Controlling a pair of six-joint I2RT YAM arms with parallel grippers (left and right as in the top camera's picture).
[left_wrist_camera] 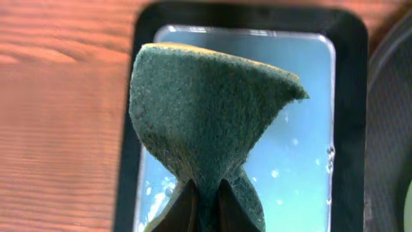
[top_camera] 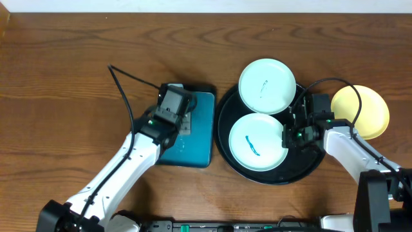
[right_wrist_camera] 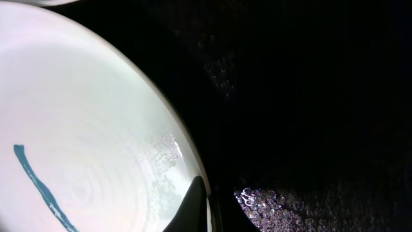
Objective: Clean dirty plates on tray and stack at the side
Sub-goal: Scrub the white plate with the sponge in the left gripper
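Observation:
The black round tray (top_camera: 306, 169) holds two mint-white plates. The far plate (top_camera: 267, 86) has a faint blue mark. The near plate (top_camera: 257, 142) has a blue-green smear and fills the left of the right wrist view (right_wrist_camera: 84, 116). My right gripper (top_camera: 288, 136) is shut on the near plate's right rim, one finger on the plate's inner face (right_wrist_camera: 205, 207) and the other hidden in the dark against the tray (right_wrist_camera: 309, 96). The pale yellow plate (top_camera: 362, 113) lies on the table right of the tray. My left gripper (left_wrist_camera: 206, 196) is shut on a green sponge (left_wrist_camera: 206, 109).
A rectangular teal tray (top_camera: 201, 138) with a black rim (left_wrist_camera: 351, 96) sits just left of the black tray and holds shallow bubbly water. My left gripper (top_camera: 175, 106) hovers over its far end. Cables arc behind both wrists.

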